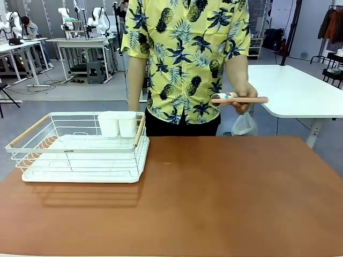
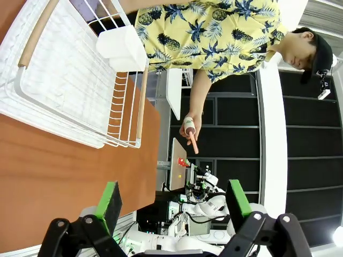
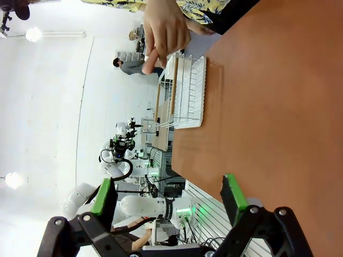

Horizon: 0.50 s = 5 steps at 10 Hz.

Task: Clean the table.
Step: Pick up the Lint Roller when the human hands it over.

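Two sets spread wide, nothing held: left fingers point(image 2: 111, 203), right fingers point(image 3: 231, 195). Desk point(image 1: 214, 203) right below both, rack point(image 1: 80, 155) far-left. Roller point(image 1: 257, 99) in hand point(image 1: 245, 90) over far edge, handle lying sideways, tip rightward. Looks closer to right arm.

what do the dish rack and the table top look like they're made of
Dish rack: thin white-coated wire, probably metal, with pale, wood-looking side handles. Table: smooth, matte reddish-brown top with no grain or glare. It could be laminate or a mat; the look leaves that open.
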Each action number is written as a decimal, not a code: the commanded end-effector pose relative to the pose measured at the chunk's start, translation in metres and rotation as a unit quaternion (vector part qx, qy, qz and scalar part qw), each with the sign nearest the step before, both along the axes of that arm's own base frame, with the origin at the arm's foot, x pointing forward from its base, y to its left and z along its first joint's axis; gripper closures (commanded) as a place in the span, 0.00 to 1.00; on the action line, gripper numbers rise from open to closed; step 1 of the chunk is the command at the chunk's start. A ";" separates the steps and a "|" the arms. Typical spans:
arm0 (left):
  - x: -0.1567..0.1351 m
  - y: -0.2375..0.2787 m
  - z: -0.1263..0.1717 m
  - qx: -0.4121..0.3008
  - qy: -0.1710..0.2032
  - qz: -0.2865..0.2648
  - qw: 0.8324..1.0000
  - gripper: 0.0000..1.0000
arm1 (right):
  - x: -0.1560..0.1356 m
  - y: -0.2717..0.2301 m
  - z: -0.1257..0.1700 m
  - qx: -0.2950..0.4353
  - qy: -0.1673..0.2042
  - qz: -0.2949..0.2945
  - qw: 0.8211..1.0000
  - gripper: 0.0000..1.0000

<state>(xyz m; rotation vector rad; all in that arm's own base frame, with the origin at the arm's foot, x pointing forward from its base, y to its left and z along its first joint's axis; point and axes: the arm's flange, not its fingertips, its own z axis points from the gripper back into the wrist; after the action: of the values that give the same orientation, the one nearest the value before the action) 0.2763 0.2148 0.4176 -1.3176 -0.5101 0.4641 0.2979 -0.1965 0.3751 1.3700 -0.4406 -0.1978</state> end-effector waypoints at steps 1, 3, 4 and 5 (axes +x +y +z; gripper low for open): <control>-0.003 0.002 0.000 -0.001 -0.003 -0.004 1.000 0.00 | 0.001 0.000 0.002 0.003 -0.008 -0.001 1.000 0.00; -0.003 0.002 0.000 -0.001 -0.003 -0.004 1.000 0.00 | 0.000 0.000 0.000 0.000 0.000 0.000 1.000 0.00; -0.003 0.002 0.000 -0.001 -0.003 -0.004 1.000 0.00 | 0.010 0.018 0.012 0.002 0.011 -0.053 0.999 0.00; -0.003 0.002 0.000 -0.001 -0.003 -0.004 1.000 0.00 | 0.015 0.040 0.029 0.004 0.036 -0.056 0.998 0.00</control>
<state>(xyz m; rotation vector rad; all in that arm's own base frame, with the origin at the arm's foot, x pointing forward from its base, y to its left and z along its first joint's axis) 0.2763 0.2148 0.4176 -1.3173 -0.5101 0.4641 0.3099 -0.1858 0.3831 1.3591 -0.4645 -0.2578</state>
